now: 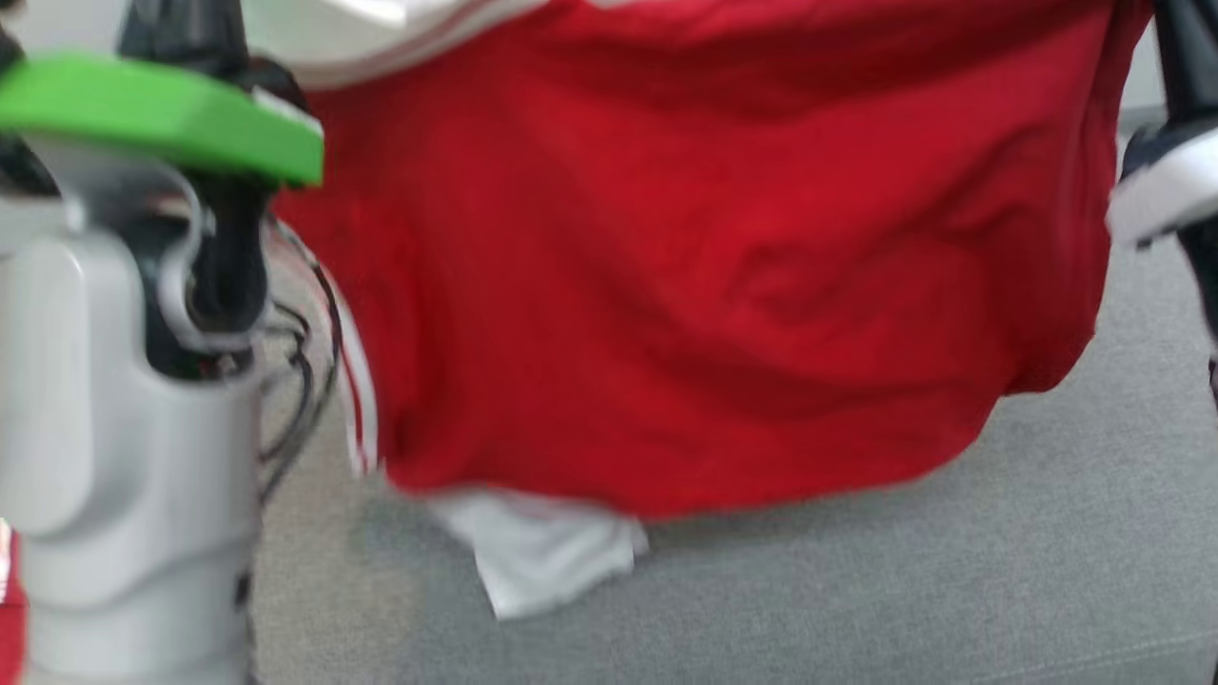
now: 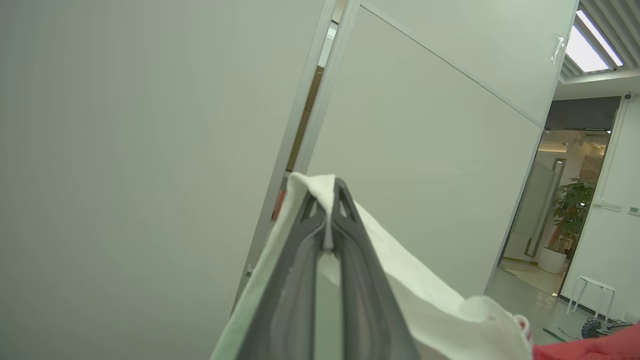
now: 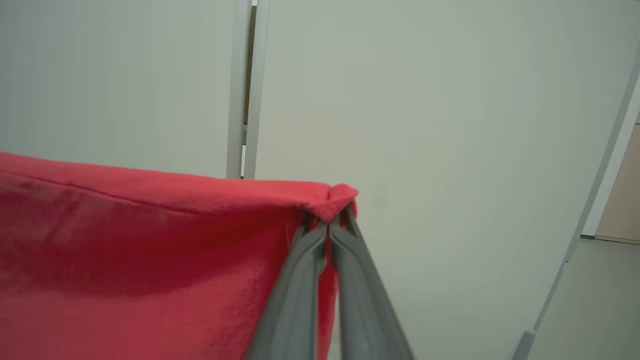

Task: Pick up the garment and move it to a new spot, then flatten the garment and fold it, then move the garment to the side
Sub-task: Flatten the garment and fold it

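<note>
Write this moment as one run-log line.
garment: held over grey surface | left fingers: shut on white edge | right fingers: shut on red corner

**Red garment hangs wide above grey surface**

A red garment (image 1: 704, 285) hangs spread across most of the frame, its lower edge sagging just above a grey fabric surface (image 1: 952, 590). A white piece (image 1: 547, 557) of it dangles below the red edge, blurred. At left stands a pale forearm (image 1: 114, 428) topped by a green plate (image 1: 162, 114), with dark cables (image 1: 295, 381) beside it. A white-and-dark arm part (image 1: 1166, 190) shows at the right edge.
</note>
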{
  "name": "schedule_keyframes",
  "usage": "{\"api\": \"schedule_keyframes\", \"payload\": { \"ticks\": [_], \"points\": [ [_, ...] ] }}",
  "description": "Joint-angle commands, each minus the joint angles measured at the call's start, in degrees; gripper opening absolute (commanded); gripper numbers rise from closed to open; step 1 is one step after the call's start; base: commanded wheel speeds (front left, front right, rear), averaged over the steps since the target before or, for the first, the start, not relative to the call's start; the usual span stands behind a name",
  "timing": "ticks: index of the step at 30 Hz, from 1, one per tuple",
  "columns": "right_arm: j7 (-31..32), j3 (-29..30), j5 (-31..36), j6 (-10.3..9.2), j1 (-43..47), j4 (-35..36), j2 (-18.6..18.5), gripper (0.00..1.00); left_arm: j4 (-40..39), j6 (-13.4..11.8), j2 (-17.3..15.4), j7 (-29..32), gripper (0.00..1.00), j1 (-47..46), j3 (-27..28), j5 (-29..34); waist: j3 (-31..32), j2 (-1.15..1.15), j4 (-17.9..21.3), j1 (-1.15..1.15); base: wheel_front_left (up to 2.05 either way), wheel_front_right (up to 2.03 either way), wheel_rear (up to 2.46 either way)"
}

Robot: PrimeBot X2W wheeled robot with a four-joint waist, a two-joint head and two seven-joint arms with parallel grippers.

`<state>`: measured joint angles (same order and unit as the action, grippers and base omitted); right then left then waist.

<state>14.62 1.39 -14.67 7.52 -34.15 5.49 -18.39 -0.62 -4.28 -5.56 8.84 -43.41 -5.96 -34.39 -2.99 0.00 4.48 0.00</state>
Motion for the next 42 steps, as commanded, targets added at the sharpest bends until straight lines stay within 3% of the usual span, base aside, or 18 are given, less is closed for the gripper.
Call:
{"api": "schedule_keyframes", "payload": {
  "ticks": [1,3,9,15,19,23,30,36,42],
  "points": [
    [-0.22,0.0,-0.31,-0.06,-3.06,-1.95,5.6,0.0,1.65,0.14,-1.93,0.29,0.0,-3.61,0.7,0.9,-7.36,0.0,0.39,0.0,0.0,0.0,0.0],
    [-1.7,-1.57,0.55,-0.04,-8.68,-6.24,3.97,0.0,5.58,0.78,-3.11,1.06,0.0,-9.11,0.68,1.44,-11.57,0.0,0.91,0.0,0.0,0.0,0.0],
    [-8.84,-4.92,1.54,-0.07,-29.47,-23.94,4.07,0.0,20.52,2.77,-5.63,-0.23,0.0,-29.57,0.26,3.87,-22.58,0.0,1.54,0.0,0.0,0.0,0.0],
    [-21.79,-4.58,5.17,-0.07,-49.26,-40.58,6.94,0.0,35.85,3.7,-6.02,-9.63,0.0,-49.41,-1.29,8.65,-29.29,0.0,1.04,0.0,0.0,0.0,0.0],
    [-28.49,-3.96,6.83,-0.08,-55.99,-48.8,7.41,0.0,43.93,4.21,-4.68,-16.07,0.0,-56.74,-1.88,9.7,-31.72,0.0,-0.05,0.0,0.0,0.0,0.0],
    [-29.89,-3.47,7.17,-0.07,-55.81,-50.56,8.08,0.0,50.26,6.0,-2.79,-21.01,0.0,-58.57,-2.12,9.15,-33.41,0.0,-1.12,0.0,0.0,0.0,0.0],
    [-29.82,-3.27,6.29,-0.07,-44.27,-47.34,8.42,0.0,55.04,8.78,-1.71,-24.08,0.0,-51.8,-2.74,10.25,-34.8,0.0,-2.38,0.0,0.0,0.0,0.0],
    [-29.84,-5.54,3.15,-0.07,-34.18,-46.51,7.57,0.0,48.4,10.35,-1.81,-24.05,0.0,-40.49,-1.62,12.61,-32.88,0.0,-3.02,0.0,0.0,0.0,0.0],
    [-29.84,-9.92,-0.58,-0.07,-25.07,-46.37,4.08,0.0,43.93,11.32,-3.49,-24.06,0.0,-27.82,-2.31,15.63,-27.84,0.0,-3.63,0.0,0.0,0.0,0.0]
  ]
}}
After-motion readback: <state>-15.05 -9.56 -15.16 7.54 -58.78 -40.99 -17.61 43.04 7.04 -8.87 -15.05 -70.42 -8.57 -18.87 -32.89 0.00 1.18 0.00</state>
